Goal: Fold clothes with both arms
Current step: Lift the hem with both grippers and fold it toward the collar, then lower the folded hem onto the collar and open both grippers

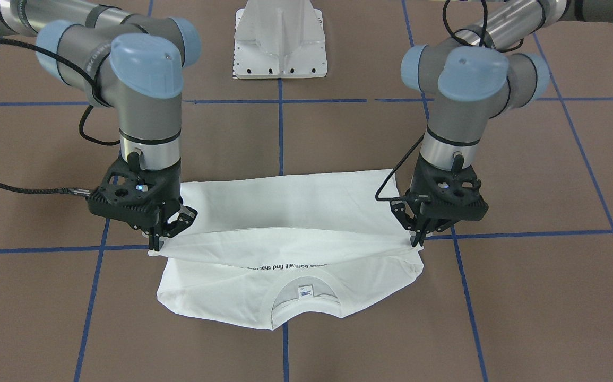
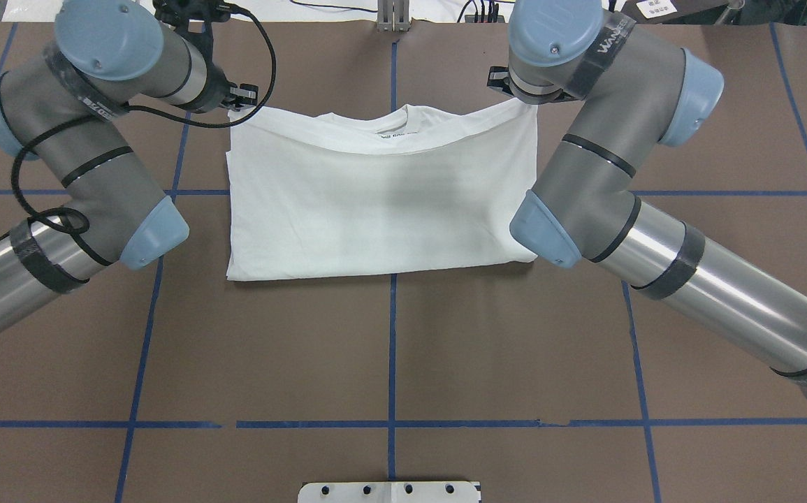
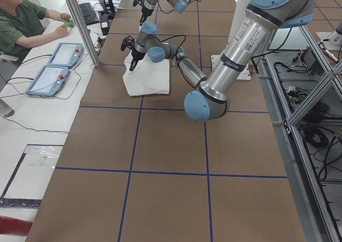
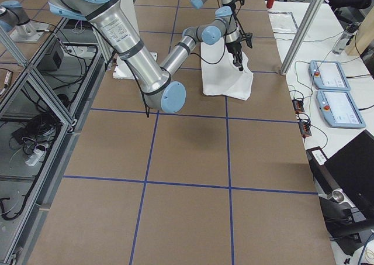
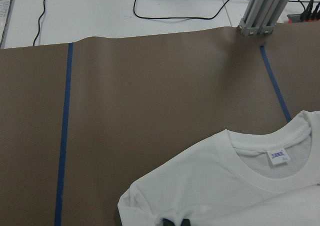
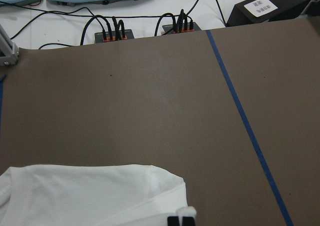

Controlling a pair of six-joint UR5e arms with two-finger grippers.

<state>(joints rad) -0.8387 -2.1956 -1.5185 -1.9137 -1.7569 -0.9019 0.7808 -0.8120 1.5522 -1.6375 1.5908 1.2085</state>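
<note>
The white T-shirt (image 1: 285,212) lies on the brown table, its hem half folded over toward the ribbed collar (image 1: 306,305). A line of black text and the neck label still show there. My left gripper (image 1: 417,241) is shut on one corner of the folded edge, and the left wrist view shows its fingertips (image 5: 175,222) pinching cloth beside the collar (image 5: 270,151). At the opposite corner my right gripper (image 1: 156,243) is shut on the cloth, fingertips (image 6: 181,221) on the shirt's edge (image 6: 90,196). In the overhead view the shirt (image 2: 375,202) spans between both wrists, and the right wrist hides the right gripper.
The white pedestal base (image 1: 279,42) stands behind the shirt on the robot's side. Blue tape lines (image 2: 393,349) grid the table. Beyond the far edge are an aluminium post (image 5: 262,11), cable boxes (image 6: 115,35), control pendants (image 4: 333,78) and a seated person (image 3: 26,23).
</note>
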